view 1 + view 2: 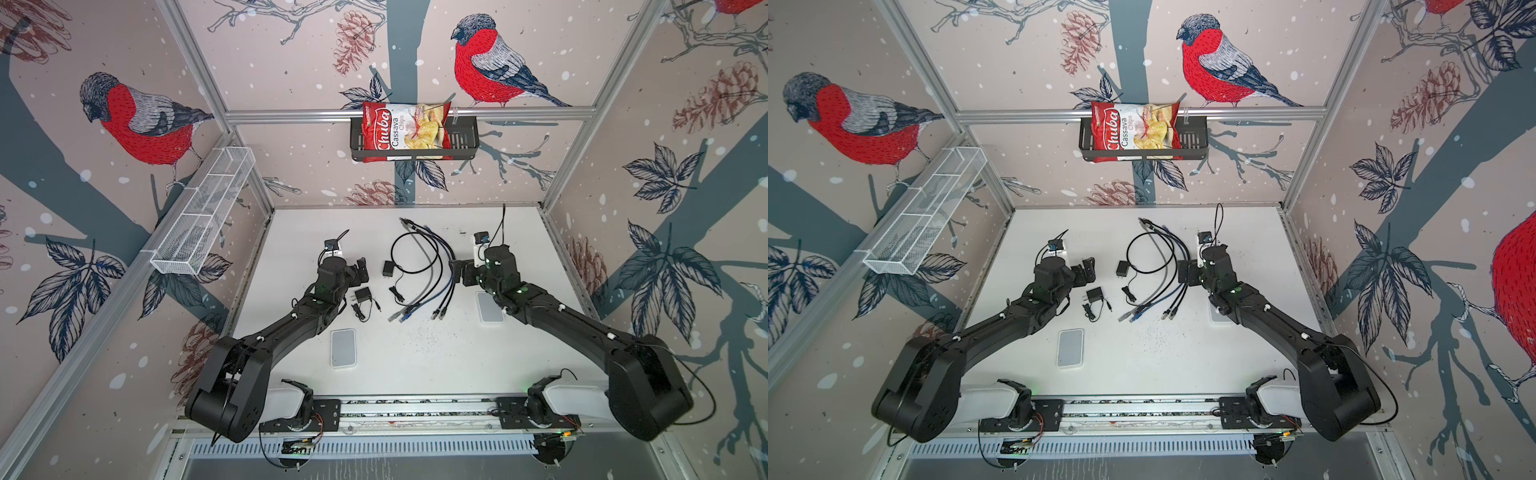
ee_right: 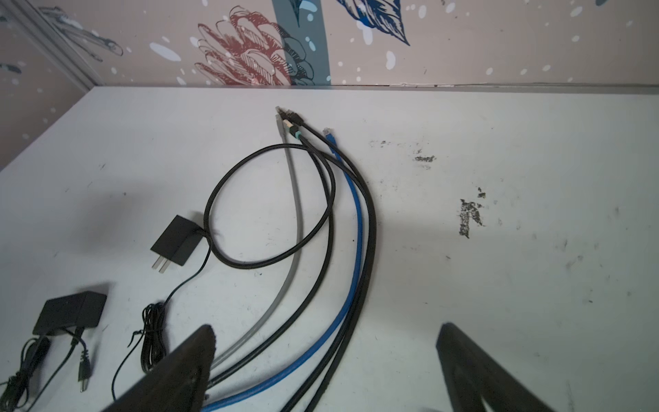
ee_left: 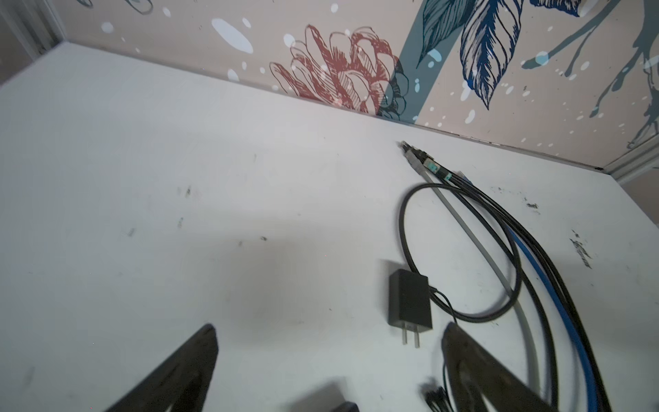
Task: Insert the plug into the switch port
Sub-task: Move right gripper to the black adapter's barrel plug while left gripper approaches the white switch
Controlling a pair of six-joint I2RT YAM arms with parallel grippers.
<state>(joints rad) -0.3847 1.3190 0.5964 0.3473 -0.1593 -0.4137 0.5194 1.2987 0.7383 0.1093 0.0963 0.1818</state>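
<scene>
Two white switches lie flat on the table: one [image 1: 343, 347] near the front left, the other [image 1: 490, 309] half hidden under my right arm. I cannot see their ports. Several network cables [image 2: 358, 228], grey, blue and black, curve through the middle, with plugs at the near end [image 1: 399, 318] and the far end [image 2: 290, 123]. My left gripper [image 1: 362, 269] [image 3: 330, 330] hovers open left of the cables, holding nothing. My right gripper [image 1: 456, 271] [image 2: 326, 330] hangs open over the bundle's right side, with cables running under it.
A black power adapter [image 3: 410, 303] with a looped cord lies between the grippers. A second adapter [image 2: 71, 314] with a bundled cord lies by my left arm. The enclosure walls close in the table; a wire basket [image 1: 203, 212] and a chip-bag shelf [image 1: 413, 133] hang above.
</scene>
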